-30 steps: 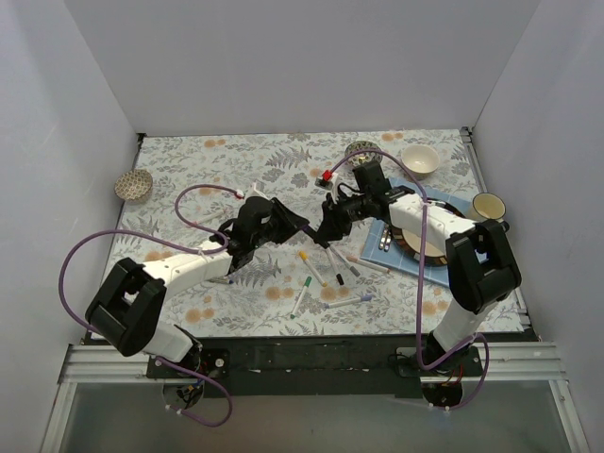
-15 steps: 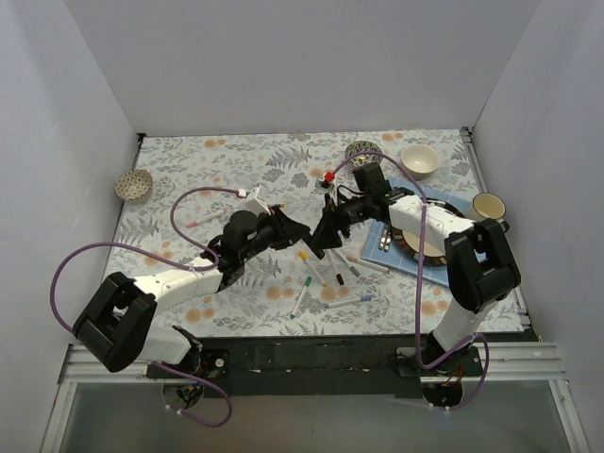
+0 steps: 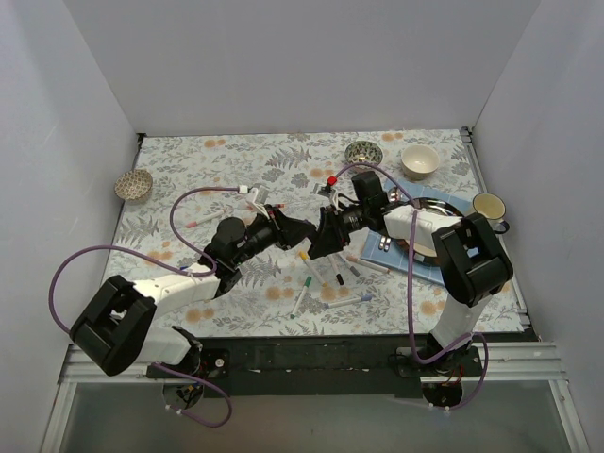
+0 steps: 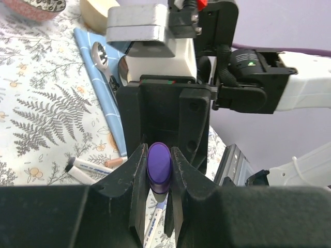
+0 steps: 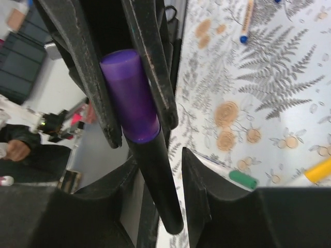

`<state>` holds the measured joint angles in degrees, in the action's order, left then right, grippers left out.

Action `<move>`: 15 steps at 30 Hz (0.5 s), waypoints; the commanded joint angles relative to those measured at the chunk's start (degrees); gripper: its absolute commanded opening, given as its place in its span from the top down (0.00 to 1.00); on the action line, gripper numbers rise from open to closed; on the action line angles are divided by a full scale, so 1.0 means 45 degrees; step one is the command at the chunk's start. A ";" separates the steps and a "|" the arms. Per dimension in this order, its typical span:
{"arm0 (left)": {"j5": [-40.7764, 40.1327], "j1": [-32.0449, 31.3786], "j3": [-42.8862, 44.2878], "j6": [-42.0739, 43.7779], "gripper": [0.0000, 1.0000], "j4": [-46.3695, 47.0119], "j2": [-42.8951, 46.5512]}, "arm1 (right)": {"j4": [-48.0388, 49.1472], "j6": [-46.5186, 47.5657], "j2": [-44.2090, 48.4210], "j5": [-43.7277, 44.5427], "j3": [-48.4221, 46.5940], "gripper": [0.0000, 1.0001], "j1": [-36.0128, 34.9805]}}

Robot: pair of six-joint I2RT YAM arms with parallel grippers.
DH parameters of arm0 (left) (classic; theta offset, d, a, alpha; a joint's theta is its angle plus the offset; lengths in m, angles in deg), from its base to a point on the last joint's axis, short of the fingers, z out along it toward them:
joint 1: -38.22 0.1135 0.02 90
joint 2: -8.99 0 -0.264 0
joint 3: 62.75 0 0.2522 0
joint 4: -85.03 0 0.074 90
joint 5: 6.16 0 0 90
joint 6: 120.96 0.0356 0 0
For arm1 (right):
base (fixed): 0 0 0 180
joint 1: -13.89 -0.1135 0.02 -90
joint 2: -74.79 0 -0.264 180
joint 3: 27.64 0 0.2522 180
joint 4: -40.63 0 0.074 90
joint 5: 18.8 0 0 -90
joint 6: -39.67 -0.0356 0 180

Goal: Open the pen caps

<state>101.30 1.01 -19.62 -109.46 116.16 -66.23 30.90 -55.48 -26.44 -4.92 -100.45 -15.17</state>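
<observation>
1. The left tool (image 4: 158, 155) is closed on the purple cap (image 4: 159, 165). The cap is pinched between both fingertips, with its rounded end turned toward the left wrist camera.
2. The right tool (image 5: 159, 160) is drawn in round the pen barrel (image 5: 158, 181), which looks dark in shadow. A thin slit of background is seen between the barrel and one finger.
3. The purple cap is seated on the end of the barrel and is not pulled off. The pen is held in the air between the two tools, above the middle of the counter (image 3: 208, 170).
4. The tools are set nose to nose, the right tool still closing just behind the left tool along the pen.
5. The left arm (image 3: 175, 280) is stretched low from an elbow at the near left, with its forearm angled toward the centre.
6. The right arm (image 3: 415, 222) is folded at an elbow on the near right. Its forearm is laid leftward over a blue mat (image 3: 396, 262).
7. Loose pens (image 3: 321, 276) are scattered on the counter just nearer than the tools. In the right wrist view a green cap (image 5: 243, 179) and a yellow cap (image 5: 318, 170) are seen lying there.
8. A patterned bowl (image 3: 133, 185) is placed at the far left and a cream bowl (image 3: 420, 160) at the far right, both well apart from the tools.
</observation>
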 commanded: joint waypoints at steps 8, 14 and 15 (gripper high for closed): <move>0.1765 0.0222 -0.0022 0.0821 1.00 0.1511 0.0368 | 0.8819 -0.6840 0.0406 -0.1991 0.1656 0.53 -0.0085; 0.2158 0.0515 0.0642 0.1389 1.00 0.0535 0.0446 | 0.9456 -0.7626 0.0464 -0.1875 0.1909 0.99 -0.0124; 0.1963 0.0767 0.0778 0.1448 1.00 0.0224 0.0601 | 0.9397 -0.7548 0.0542 -0.1739 0.1988 0.99 -0.0144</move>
<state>109.54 2.85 -19.64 -107.71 119.89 -66.14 68.14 -83.69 -26.16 -13.03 -92.19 -15.39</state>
